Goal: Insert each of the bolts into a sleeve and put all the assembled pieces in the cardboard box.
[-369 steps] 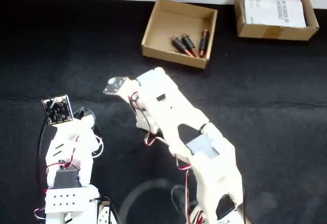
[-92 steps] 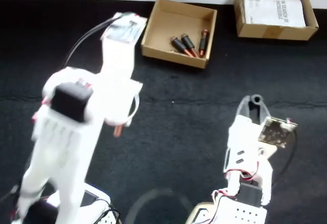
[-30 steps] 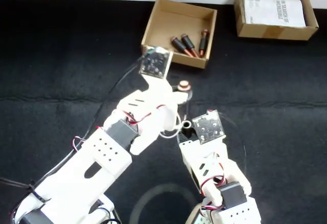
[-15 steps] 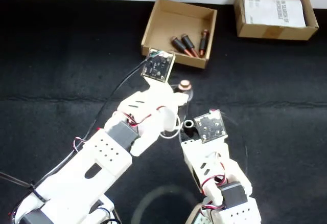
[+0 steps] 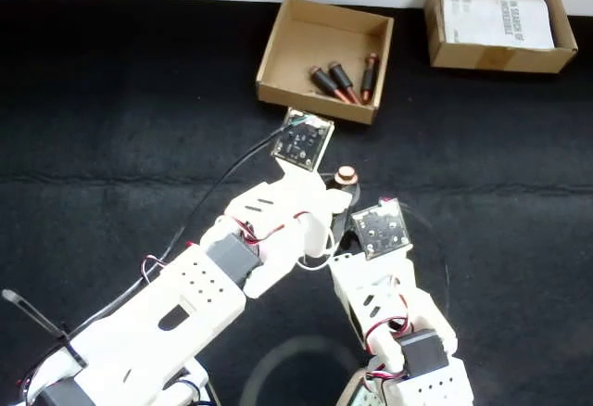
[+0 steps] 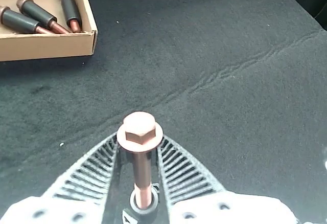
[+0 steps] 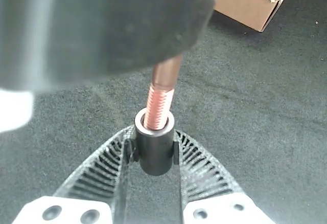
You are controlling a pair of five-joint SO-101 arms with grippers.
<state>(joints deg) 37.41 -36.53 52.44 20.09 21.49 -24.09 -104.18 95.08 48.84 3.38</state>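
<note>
My left gripper [image 6: 139, 157] is shut on a copper bolt [image 6: 139, 155] with its hex head toward the camera; that bolt head [image 5: 346, 176] shows in the high view above the table's middle. The bolt's threaded tip [image 7: 157, 105] sits in the mouth of a black sleeve [image 7: 154, 147], and my right gripper [image 7: 153, 150] is shut on that sleeve. In the high view the right gripper [image 5: 341, 232] stands just below the left one. The cardboard box [image 5: 278, 49] at the back holds three assembled pieces [image 5: 345, 80].
A second cardboard box [image 5: 445, 52] with a printed sheet stands at the back right. Black cloth covers the table [image 5: 111, 128], with a crease line running across it. Both white arms crowd the front middle.
The left arm has carried the bolt right and toward the right gripper, and the bolt's tip now sits in the sleeve's mouth. The right arm has hardly moved.
</note>
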